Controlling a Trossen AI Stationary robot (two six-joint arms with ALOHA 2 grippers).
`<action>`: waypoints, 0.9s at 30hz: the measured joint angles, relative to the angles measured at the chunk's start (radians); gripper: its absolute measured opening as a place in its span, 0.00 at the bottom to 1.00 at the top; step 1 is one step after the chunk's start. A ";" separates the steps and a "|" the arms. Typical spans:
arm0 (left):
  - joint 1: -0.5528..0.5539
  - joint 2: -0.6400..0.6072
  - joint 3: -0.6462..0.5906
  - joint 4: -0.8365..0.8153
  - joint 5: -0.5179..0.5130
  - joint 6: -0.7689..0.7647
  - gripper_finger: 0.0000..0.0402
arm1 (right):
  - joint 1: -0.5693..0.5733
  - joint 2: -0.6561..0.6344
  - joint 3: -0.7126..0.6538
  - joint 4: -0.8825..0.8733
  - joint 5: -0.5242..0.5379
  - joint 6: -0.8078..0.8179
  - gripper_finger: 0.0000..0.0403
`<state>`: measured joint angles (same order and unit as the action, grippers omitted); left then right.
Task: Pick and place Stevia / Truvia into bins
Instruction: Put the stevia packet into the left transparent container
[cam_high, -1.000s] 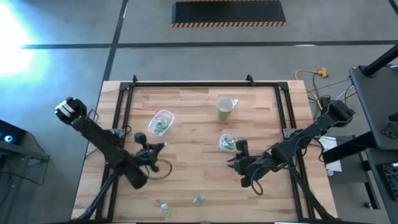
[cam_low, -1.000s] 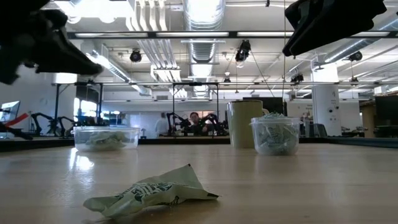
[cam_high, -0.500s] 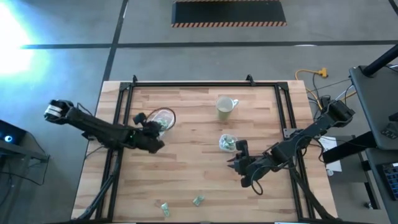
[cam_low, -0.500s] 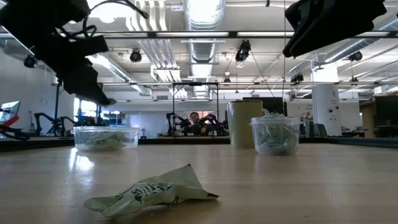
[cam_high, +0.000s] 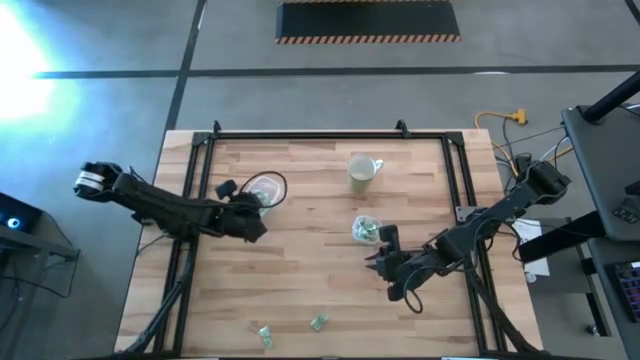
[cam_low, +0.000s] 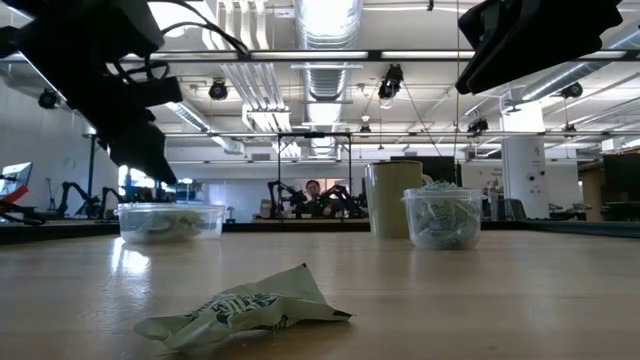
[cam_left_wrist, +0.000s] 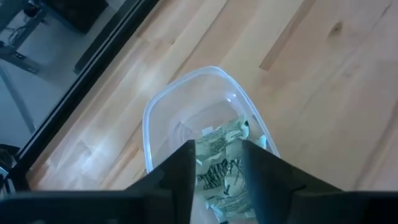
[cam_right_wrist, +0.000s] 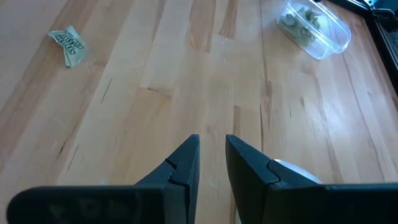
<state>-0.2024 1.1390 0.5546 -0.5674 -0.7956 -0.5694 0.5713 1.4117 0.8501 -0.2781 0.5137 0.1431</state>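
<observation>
High view: my left gripper (cam_high: 252, 205) hangs over the wide bin (cam_high: 263, 191) near the desk's (cam_high: 320, 280) left rail; the right gripper (cam_high: 385, 262) waits beside the small bin (cam_high: 366, 230). Two bins, one mug (cam_high: 361, 172), two loose packets (cam_high: 265, 335) at the front edge.

Low view: one crumpled packet up close.

Left wrist: jaws parted, nothing clamped, packets (cam_left_wrist: 224, 167) lying in the bin below. I'd stay centred, confirm the drop, lift straight.

Right wrist: jaws narrow, empty.
</observation>
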 joint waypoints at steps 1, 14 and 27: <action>0.000 0.007 0.003 0.001 -0.002 0.000 0.30 | 0.000 0.000 0.000 0.000 0.000 0.002 0.17; -0.042 -0.003 0.043 0.158 0.420 0.145 0.38 | 0.000 0.000 -0.002 0.000 0.000 0.004 0.17; -0.317 0.110 0.032 0.478 0.659 0.288 0.38 | 0.000 0.000 -0.003 0.000 0.000 0.015 0.17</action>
<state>-0.5196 1.2488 0.5866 -0.0894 -0.1371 -0.2817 0.5713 1.4117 0.8467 -0.2779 0.5137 0.1577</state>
